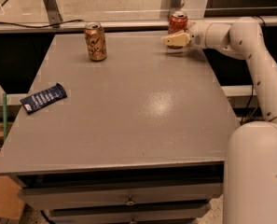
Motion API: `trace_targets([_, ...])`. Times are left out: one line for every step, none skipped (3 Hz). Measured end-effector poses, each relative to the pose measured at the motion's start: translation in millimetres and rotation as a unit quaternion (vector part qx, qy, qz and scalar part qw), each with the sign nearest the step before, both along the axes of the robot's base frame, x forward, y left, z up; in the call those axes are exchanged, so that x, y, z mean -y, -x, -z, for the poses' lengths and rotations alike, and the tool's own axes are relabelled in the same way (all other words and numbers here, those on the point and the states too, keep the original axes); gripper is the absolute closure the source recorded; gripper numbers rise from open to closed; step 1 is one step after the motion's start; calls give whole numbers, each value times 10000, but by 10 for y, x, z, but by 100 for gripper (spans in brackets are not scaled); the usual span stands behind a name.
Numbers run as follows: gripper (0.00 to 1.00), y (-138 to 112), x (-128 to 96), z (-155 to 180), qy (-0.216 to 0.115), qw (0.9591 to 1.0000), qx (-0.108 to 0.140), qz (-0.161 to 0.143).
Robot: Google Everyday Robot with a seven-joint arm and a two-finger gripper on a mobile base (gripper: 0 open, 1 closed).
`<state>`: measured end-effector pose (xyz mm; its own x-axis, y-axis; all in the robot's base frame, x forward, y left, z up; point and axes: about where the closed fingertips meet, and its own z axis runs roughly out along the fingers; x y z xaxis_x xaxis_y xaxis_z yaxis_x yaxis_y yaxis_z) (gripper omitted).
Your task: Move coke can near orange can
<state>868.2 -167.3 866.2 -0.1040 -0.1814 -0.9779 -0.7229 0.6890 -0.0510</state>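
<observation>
The red coke can (177, 22) stands upright at the far right of the grey table (128, 101). My gripper (174, 40) reaches in from the right and sits right in front of the can's lower half, covering it. The golden-orange can (95, 42) stands upright at the far left-middle of the table, well apart from the coke can.
A dark blue snack packet (43, 97) lies near the table's left edge. My white arm (250, 55) and base (257, 171) stand along the table's right side. A glass partition and rail run behind the table. Drawers are below the front edge.
</observation>
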Motion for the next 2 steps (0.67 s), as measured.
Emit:
trace_targets([41,-104,-17,-37,-71,9999,103,49])
trace_targets([63,-101,67,-79,-115,9997,126,146])
